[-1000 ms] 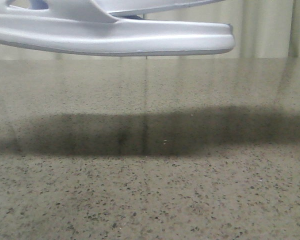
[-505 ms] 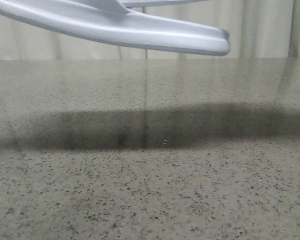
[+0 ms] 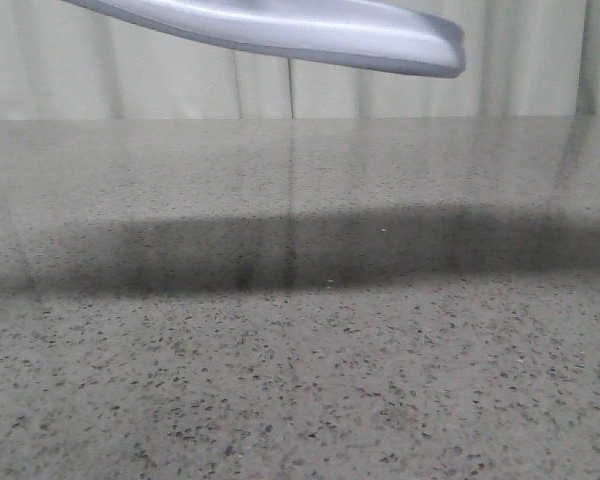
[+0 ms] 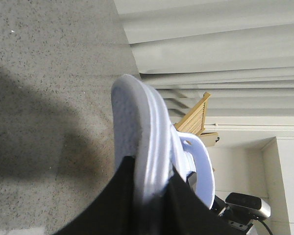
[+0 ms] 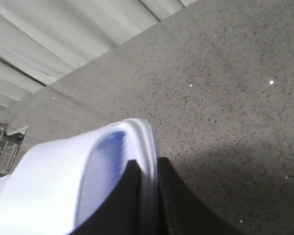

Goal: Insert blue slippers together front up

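Gripping blue slippers (image 4: 147, 147), both end effectors clamped.

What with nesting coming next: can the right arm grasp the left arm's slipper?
Probably not. The right gripper is shut on its own slipper, so it has no free fingers. The left gripper holds the left slipper up in open air, so only the right gripper's full grip seems to be in the way.
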`<state>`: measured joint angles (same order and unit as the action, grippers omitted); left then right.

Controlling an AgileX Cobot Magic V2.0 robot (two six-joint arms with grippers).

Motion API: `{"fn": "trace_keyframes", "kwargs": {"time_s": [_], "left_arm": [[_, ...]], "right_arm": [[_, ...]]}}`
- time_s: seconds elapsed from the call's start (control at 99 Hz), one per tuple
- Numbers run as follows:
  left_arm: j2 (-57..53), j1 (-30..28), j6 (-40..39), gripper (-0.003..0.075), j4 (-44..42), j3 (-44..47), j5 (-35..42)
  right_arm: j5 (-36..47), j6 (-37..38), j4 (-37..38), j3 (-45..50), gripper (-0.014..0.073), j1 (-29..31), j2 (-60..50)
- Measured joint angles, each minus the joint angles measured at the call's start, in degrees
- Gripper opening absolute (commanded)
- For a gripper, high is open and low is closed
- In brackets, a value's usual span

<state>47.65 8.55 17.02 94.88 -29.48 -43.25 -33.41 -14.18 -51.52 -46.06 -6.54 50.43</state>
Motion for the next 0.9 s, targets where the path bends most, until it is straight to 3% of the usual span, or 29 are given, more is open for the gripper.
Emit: {"fn": "trace_keyframes", "kwargs": {"time_s": [0.515,0.798,0.899], "left_arm": [[0.0,-0.8,2.6,0.0016,2.3,0.0,0.5],[0.0,-0.8,3.2,0.0016,2.8,0.0,0.0],[0.0,-0.8,3.2,0.0016,2.8,0.0,-0.8]], "right_arm": [[7.3,-17.1,-17.0,0.0,-0.0107,-8.4,10.2],[10.9,-22.2,-18.3,0.0,-0.0104,-9.2,11.6],[12.0,-22.9,-15.8,0.0,-0.0025,-9.4,11.6]]}}
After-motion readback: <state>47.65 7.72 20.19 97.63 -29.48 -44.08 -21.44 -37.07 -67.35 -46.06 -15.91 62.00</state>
